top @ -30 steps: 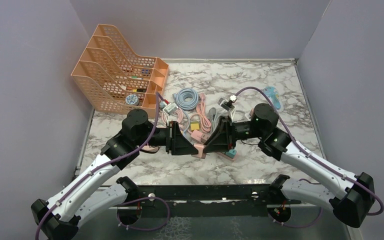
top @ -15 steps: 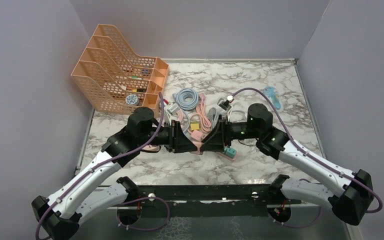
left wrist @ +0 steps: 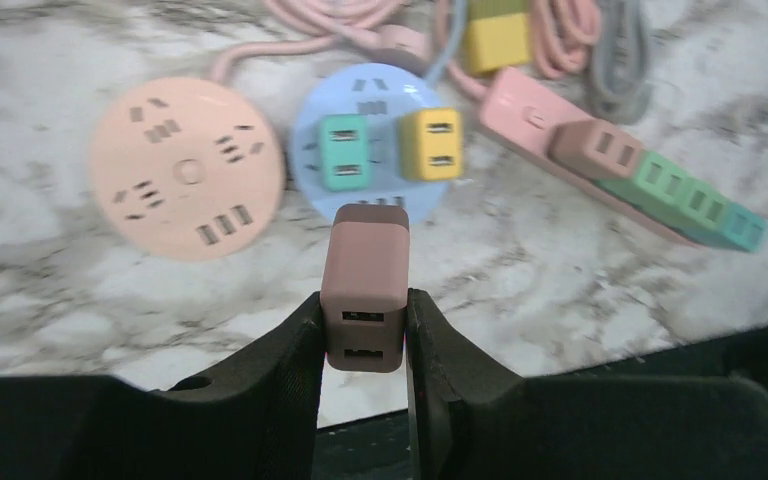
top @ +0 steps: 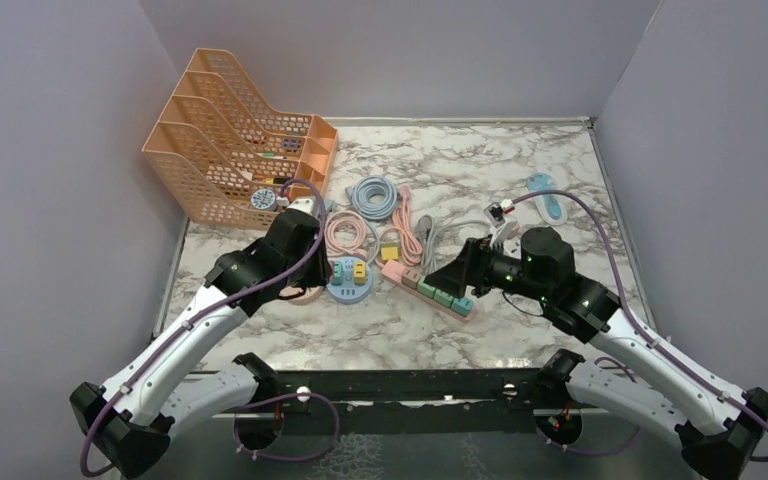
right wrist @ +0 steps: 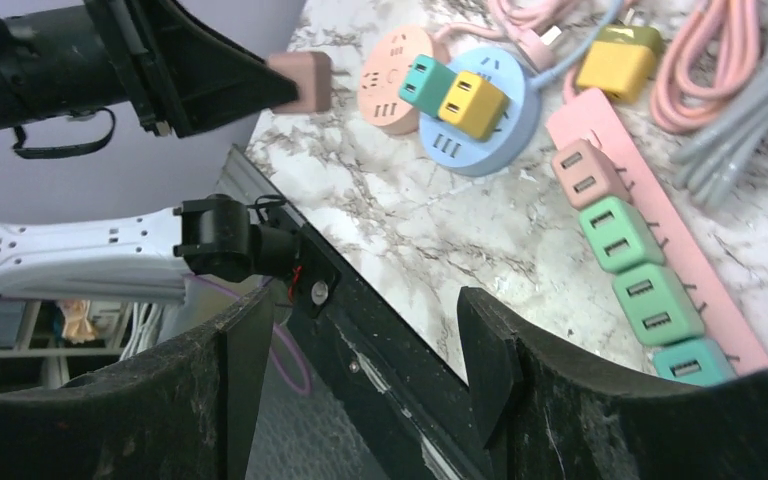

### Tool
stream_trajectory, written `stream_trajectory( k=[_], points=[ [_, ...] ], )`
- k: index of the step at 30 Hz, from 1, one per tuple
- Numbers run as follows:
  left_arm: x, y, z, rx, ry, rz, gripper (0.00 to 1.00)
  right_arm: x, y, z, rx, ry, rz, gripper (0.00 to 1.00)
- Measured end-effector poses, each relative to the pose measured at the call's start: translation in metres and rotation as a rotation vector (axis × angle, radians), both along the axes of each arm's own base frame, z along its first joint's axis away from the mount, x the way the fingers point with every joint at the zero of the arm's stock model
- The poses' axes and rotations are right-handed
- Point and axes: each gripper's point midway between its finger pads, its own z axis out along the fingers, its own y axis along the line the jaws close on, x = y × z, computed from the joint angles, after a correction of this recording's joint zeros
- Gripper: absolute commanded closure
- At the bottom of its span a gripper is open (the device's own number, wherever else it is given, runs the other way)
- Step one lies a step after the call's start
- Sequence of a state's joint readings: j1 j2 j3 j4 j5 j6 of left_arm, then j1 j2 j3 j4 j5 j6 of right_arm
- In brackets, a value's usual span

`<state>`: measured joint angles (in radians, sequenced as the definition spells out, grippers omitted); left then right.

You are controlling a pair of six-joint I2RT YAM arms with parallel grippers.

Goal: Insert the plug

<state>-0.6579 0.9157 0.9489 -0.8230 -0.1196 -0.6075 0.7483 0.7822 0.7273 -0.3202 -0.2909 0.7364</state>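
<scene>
A brownish-pink plug (left wrist: pixel 364 272) with two USB ports is clamped between the fingers of my left gripper (left wrist: pixel 363 340), which holds it in the air just near of a blue round socket hub (left wrist: pixel 380 105). That hub carries a green plug (left wrist: pixel 343 165) and a yellow plug (left wrist: pixel 430 143). A peach round socket hub (left wrist: pixel 188 165) lies to its left. The right wrist view shows the held plug (right wrist: pixel 300 82) too. My right gripper (right wrist: pixel 360 350) stands open and empty near the table's front edge, beside the pink power strip (right wrist: pixel 600 115).
The pink power strip (top: pixel 430 288) holds several plugs in a row. Coiled cables (top: pixel 375 195) and a loose yellow plug (left wrist: pixel 498 38) lie behind it. An orange file rack (top: pixel 230 140) stands at the back left and a small blue object (top: pixel 548 195) at the back right.
The two grippers were together over the power strip. The right one has opened and drawn back to the right. The left one has pulled back left with the plug in it.
</scene>
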Motion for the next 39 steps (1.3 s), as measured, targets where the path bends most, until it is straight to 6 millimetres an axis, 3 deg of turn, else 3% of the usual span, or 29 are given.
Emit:
stream_trajectory(
  k=[8, 16, 21, 27, 31, 39],
  points=[
    [0.041, 0.068, -0.003, 0.244, 0.025, 0.280, 1.00, -0.001, -0.011, -0.018, -0.053, 0.073, -0.062, 0.34],
    [0.055, 0.111, -0.054, 0.301, 0.224, 0.392, 1.00, -0.004, -0.013, -0.036, -0.079, 0.136, -0.071, 0.34],
    [0.054, 0.115, -0.078, 0.245, 0.320, 0.399, 1.00, -0.007, -0.015, -0.045, -0.087, 0.164, -0.077, 0.35],
    [0.052, 0.111, -0.087, 0.186, 0.352, 0.384, 1.00, -0.015, -0.024, -0.053, -0.112, 0.194, -0.090, 0.35],
    [0.050, 0.106, -0.089, 0.161, 0.369, 0.366, 1.00, -0.018, -0.042, -0.058, -0.162, 0.223, -0.161, 0.36],
    [0.048, 0.108, -0.095, 0.160, 0.385, 0.382, 1.00, -0.010, -0.077, -0.031, -0.182, 0.172, -0.343, 0.36]
  ],
)
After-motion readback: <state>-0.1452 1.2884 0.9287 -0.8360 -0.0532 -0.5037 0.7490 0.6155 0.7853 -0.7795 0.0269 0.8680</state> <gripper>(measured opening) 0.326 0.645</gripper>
